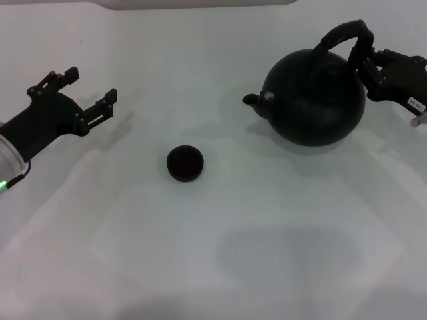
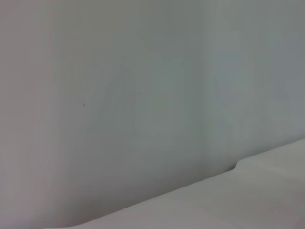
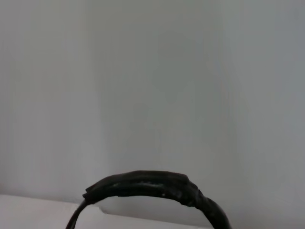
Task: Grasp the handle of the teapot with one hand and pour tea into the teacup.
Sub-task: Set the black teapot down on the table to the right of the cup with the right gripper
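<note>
Reaching in from the right, the right tool sits at the rear foot of the handle; it has clenched on the arch. The teapot hangs from the right tool just above the worktop, far right, spout pointing toward the robot's left. The cup lies well apart, left of the spout and nearer the robot, so any pour must travel that way. The handle arches front to back, roughly in line with the spout. The left tool hangs released, far left, idle.
</note>
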